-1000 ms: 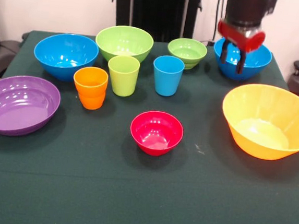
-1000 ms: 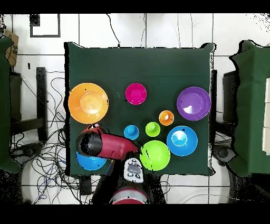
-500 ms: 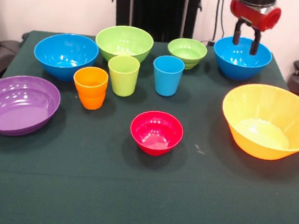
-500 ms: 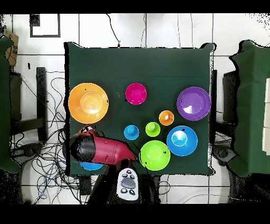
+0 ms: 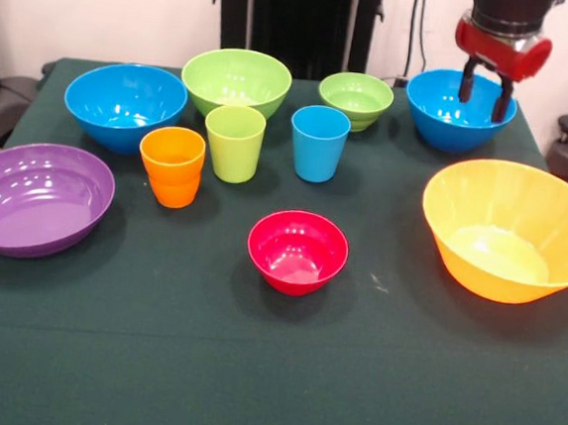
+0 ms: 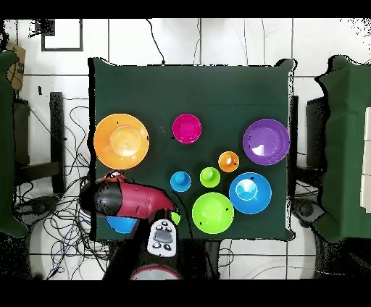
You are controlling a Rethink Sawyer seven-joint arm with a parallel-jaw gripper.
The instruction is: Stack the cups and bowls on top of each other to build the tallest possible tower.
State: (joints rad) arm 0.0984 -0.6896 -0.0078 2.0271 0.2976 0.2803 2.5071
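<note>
My gripper (image 5: 483, 97) hangs open over the blue bowl (image 5: 449, 120) at the back right, its fingers (image 5: 466, 86) just above the bowl's right half with nothing between them. The three cups stand in a row: orange (image 5: 172, 166), lime green (image 5: 234, 143), blue (image 5: 319, 143). Around them sit the big yellow-orange bowl (image 5: 509, 232), the purple bowl (image 5: 31, 198), the small red bowl (image 5: 297, 252), a second blue bowl (image 5: 124, 104), the large green bowl (image 5: 236, 81) and the small green bowl (image 5: 355, 99). No tower shows; each piece stands alone. In the overhead view the arm (image 6: 127, 200) hides the gripper and most of that blue bowl (image 6: 119, 224).
A dark green cloth covers the table (image 5: 250, 369). The yellow-orange bowl (image 6: 121, 140) lies close beside the arm's head. Cables lie on the floor (image 6: 65, 217) around the table, and other green tables (image 6: 348, 145) stand to the sides.
Over the last second the gripper rose from low at the blue bowl's left rim, then shifted right over the bowl and dipped slightly. It stayed open. No cup or bowl moved.
</note>
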